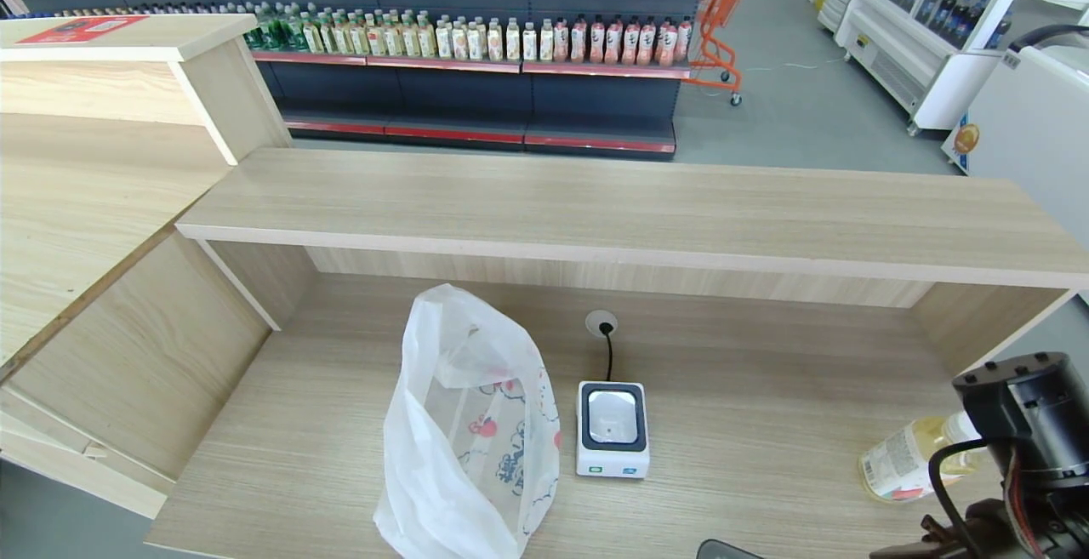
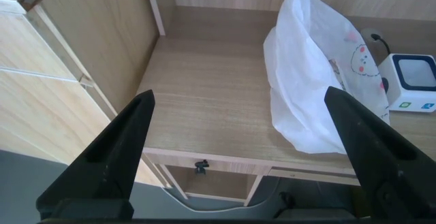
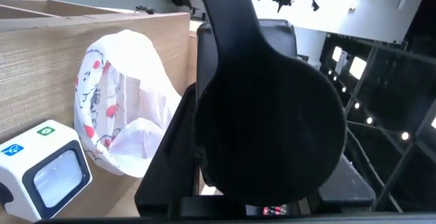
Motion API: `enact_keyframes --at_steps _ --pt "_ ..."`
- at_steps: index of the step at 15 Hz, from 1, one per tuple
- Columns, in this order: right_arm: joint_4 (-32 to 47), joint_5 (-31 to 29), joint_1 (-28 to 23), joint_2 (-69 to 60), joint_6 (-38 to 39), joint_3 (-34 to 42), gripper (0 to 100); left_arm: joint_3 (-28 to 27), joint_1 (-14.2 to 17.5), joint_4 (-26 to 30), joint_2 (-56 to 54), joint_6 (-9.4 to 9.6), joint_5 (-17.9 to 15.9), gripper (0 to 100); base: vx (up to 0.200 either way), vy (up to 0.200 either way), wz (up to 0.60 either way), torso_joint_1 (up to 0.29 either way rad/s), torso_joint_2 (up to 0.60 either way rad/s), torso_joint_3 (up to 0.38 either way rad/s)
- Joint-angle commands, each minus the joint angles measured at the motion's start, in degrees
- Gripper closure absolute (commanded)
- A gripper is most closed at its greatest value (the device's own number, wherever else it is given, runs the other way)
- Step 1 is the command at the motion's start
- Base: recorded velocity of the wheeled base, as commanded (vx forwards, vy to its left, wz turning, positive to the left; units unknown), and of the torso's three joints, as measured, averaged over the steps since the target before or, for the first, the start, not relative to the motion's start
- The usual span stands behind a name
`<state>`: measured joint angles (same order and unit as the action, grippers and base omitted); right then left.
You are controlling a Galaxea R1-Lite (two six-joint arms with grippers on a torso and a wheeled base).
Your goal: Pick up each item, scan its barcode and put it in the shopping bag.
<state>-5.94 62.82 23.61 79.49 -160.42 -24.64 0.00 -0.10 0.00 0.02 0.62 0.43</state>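
Plainly, my left tool [image 2: 240,96] was spread wide and held nothing, hanging over the near left edge of the light wooden bench [image 1: 749,423]. The white, see-through plastic shopping bag with a cartoon print [image 1: 468,431] stood open on the bench, its bottom cut off by the head view's lower edge. Just beside it on the right sat the white box scanner with a dark-framed glass window [image 1: 612,430]. The clear plastic bottle of pale yellow liquid [image 1: 915,455] stood upright near the bench's right end, well apart from the scanner; my right arm hid part of its top. My right tool [image 3: 266,122] showed as a dark mass, and it was partly closed on something it held.
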Motion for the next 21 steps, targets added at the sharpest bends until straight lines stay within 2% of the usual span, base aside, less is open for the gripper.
enact_keyframes --at_steps 1,5,6,7,8,9,10,11,12,14,15,17,18,19,21 --pt "0.0 0.0 0.0 -0.3 -4.6 0.2 100 0.0 0.0 0.0 0.0 -0.01 0.0 0 0.0 0.0 0.0 0.0 0.0 0.0" --pt "-0.2 0.0 -0.1 -1.4 -2.9 -1.3 100 0.0 0.0 0.0 0.0 -0.01 0.0 0 0.0 0.0 0.0 0.0 0.0 0.0" --pt "-2.5 -0.1 -1.7 -3.5 8.0 -3.4 100 0.0 0.0 0.0 0.0 -0.01 0.0 0 0.0 0.0 0.0 0.0 0.0 0.0" --pt "-4.9 -0.3 -5.9 -5.7 20.3 -4.1 100 0.0 0.0 0.0 0.0 -0.01 0.0 0 0.0 0.0 0.0 0.0 0.0 0.0" --pt "-5.8 -1.2 -9.9 -7.2 27.7 -4.0 100 0.0 0.0 0.0 0.0 -0.01 0.0 0 0.0 0.0 0.0 0.0 0.0 0.0" --pt "-6.5 -2.2 -16.8 -9.7 37.7 -4.2 100 0.0 0.1 0.0 0.0 -0.01 0.0 0 0.0 0.0 0.0 0.0 0.0 0.0" --pt "-6.6 -1.5 -17.8 -10.4 43.6 -4.3 100 0.0 0.0 0.0 0.0 -0.01 0.0 0 0.0 0.0 0.0 0.0 0.0 0.0" --pt "-5.9 2.1 -17.8 -10.4 49.5 -3.4 100 0.0 0.0 0.0 0.0 -0.01 0.0 0 0.0 0.0 0.0 0.0 0.0 0.0" --pt "-5.6 3.6 -18.6 -10.4 52.0 -2.4 100 0.0 0.0 0.0 0.0 -0.01 0.0 0 0.0 0.0 0.0 0.0 0.0 0.0" --pt "1.3 2.7 -19.1 -10.9 63.8 -2.5 100 0.0 0.1 0.0 0.0 -0.01 0.0 0 0.0 0.0 0.0 0.0 0.0 0.0" --pt "4.5 1.3 -19.3 -11.2 76.0 -4.1 100 0.0 0.0 0.0 0.0 -0.01 0.0 0 0.0 0.0 0.0 0.0 0.0 0.0" --pt "4.6 -5.4 -20.4 -11.1 105.8 -6.0 100 0.0 0.0 0.0 0.0 -0.01 0.0 0 0.0 0.0 0.0 0.0 0.0 0.0" --pt "4.4 -10.7 -20.4 -10.4 119.3 -6.7 100 0.0 0.0 0.0 0.0 -0.01 0.0 0 0.0 0.0 0.0 0.0 0.0 0.0" --pt "3.2 -18.9 -20.0 -8.8 134.1 -7.2 100 0.0 0.0 0.0 0.0 -0.01 0.0 0 0.0 0.0 0.0 0.0 0.0 0.0" --pt "-2.5 -33.9 -14.3 -2.1 157.7 -7.2 100 0.0 0.0 0.0 0.0 -0.01 0.0 0 0.0 0.0 0.0 0.0 0.0 0.0"
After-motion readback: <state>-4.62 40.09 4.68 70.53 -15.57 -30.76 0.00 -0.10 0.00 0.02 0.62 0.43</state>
